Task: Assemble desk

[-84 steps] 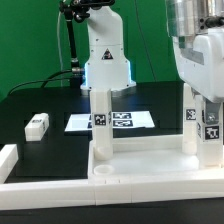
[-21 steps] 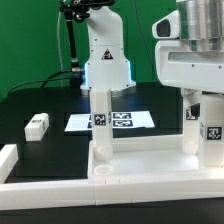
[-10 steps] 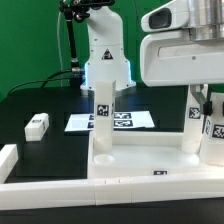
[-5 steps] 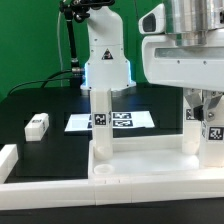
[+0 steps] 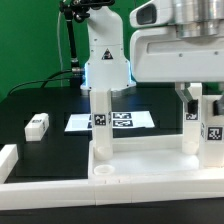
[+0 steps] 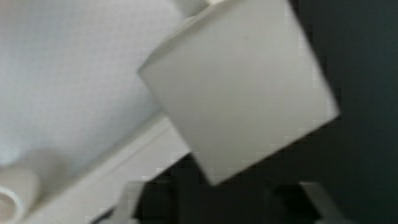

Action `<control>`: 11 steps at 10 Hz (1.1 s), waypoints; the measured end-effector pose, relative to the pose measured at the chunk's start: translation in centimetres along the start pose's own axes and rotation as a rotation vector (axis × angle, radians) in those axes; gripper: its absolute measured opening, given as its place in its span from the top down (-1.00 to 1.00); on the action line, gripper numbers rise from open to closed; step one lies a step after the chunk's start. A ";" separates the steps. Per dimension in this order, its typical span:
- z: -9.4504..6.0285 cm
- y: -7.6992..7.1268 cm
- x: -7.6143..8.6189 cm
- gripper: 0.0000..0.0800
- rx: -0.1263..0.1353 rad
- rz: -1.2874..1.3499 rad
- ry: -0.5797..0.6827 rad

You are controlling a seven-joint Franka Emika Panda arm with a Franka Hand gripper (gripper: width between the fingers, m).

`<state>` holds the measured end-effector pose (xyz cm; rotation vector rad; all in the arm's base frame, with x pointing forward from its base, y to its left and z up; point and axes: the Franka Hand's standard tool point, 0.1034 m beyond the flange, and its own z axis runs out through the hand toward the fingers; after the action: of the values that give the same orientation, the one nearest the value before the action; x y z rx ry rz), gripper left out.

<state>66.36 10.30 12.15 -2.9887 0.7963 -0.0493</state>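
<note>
The white desk tabletop [image 5: 140, 165] lies with its sockets up near the table's front. A tagged leg [image 5: 101, 120] stands in its corner on the exterior view's left. Two more tagged legs [image 5: 192, 128] [image 5: 213, 132] stand on the exterior view's right. My gripper [image 5: 190, 95] hangs over the nearer right leg, its fingers beside the top of it. In the wrist view the leg [image 6: 240, 90] points down toward my dark fingers [image 6: 151, 200], and my gripper [image 6: 231, 200] is open. The tabletop [image 6: 71, 90] fills the area beside the leg.
A loose tagged leg [image 5: 37, 125] lies on the black table at the exterior view's left. The marker board [image 5: 75, 123] lies behind the desk, in front of the robot base [image 5: 105, 60]. Low white border bars [image 5: 8, 160] run along the left and the front.
My jaws have parted from the right leg they were shut on. The hand has turned above that leg. The legs and tabletop have stayed in place.
</note>
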 end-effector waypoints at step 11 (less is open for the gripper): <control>1.1 -1.0 -2.3 -0.41 -0.014 -0.133 -0.031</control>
<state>64.93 12.34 11.03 -3.0433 0.5963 -0.0028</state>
